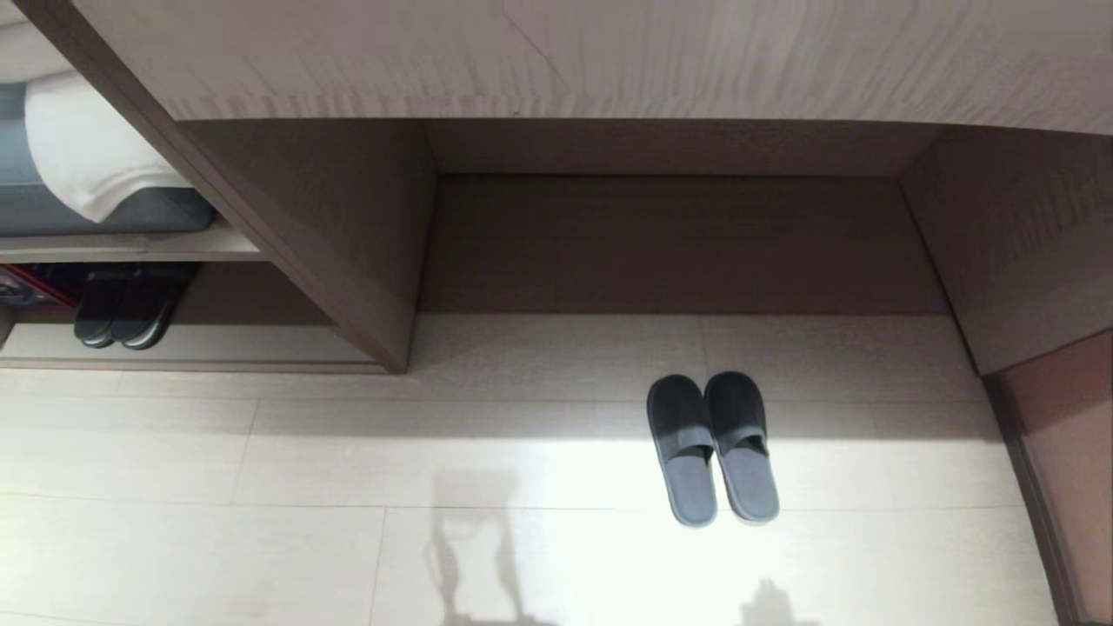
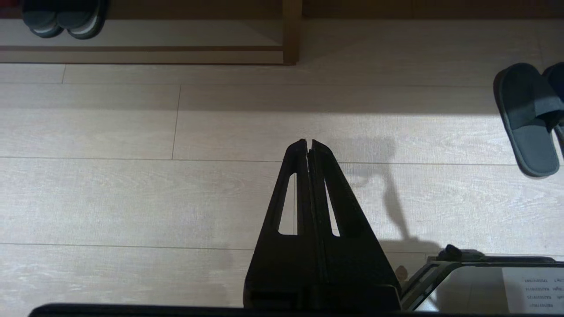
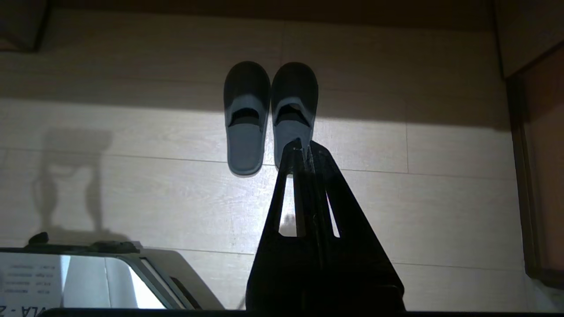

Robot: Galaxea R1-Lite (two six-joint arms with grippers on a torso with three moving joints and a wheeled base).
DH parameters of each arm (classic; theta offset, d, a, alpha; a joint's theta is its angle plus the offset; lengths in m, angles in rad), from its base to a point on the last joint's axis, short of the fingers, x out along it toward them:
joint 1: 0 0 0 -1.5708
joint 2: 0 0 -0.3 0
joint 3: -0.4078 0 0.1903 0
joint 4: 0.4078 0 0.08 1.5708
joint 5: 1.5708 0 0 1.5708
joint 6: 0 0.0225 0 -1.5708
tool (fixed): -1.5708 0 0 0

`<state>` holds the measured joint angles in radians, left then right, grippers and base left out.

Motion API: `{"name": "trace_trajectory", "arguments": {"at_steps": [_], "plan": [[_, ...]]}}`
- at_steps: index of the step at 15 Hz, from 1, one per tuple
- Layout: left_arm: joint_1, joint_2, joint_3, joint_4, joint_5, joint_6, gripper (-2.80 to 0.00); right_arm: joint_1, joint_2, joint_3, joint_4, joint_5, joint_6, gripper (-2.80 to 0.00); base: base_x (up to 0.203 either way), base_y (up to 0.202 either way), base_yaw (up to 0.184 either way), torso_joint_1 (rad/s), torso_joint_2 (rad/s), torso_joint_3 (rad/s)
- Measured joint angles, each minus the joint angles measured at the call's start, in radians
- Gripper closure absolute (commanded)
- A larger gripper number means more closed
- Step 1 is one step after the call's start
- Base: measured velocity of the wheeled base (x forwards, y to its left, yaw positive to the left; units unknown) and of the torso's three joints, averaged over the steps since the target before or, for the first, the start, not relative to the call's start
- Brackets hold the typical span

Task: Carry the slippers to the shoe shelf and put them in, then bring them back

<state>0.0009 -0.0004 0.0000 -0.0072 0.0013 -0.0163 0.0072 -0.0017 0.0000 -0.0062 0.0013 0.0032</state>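
Note:
The slippers lie side by side on the pale floor, toes toward the recess under the desk; they also show in the left wrist view as the slippers and in the right wrist view as the slippers. The shoe shelf stands low at the left, with its thin upright at its end. My left gripper hangs shut over bare floor, empty. My right gripper is shut and empty too, held above the floor short of the slippers' heels. Neither gripper shows in the head view.
A black pair of slippers sits inside the shoe shelf. The long desk counter spans the top, with a dark recess beneath. White bedding lies at the far left. A brown panel bounds the right. My base shows low.

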Motion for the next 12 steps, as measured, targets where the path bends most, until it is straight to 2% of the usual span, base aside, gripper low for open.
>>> {"name": "trace_trajectory", "arguments": {"at_steps": [12], "plan": [[0.0, 0.0, 0.0, 0.0, 0.0, 0.0, 0.0, 0.0, 0.0, 0.0, -0.001, 0.0, 0.0, 0.0, 0.0, 0.0, 0.0, 0.001, 0.0, 0.202]]}}
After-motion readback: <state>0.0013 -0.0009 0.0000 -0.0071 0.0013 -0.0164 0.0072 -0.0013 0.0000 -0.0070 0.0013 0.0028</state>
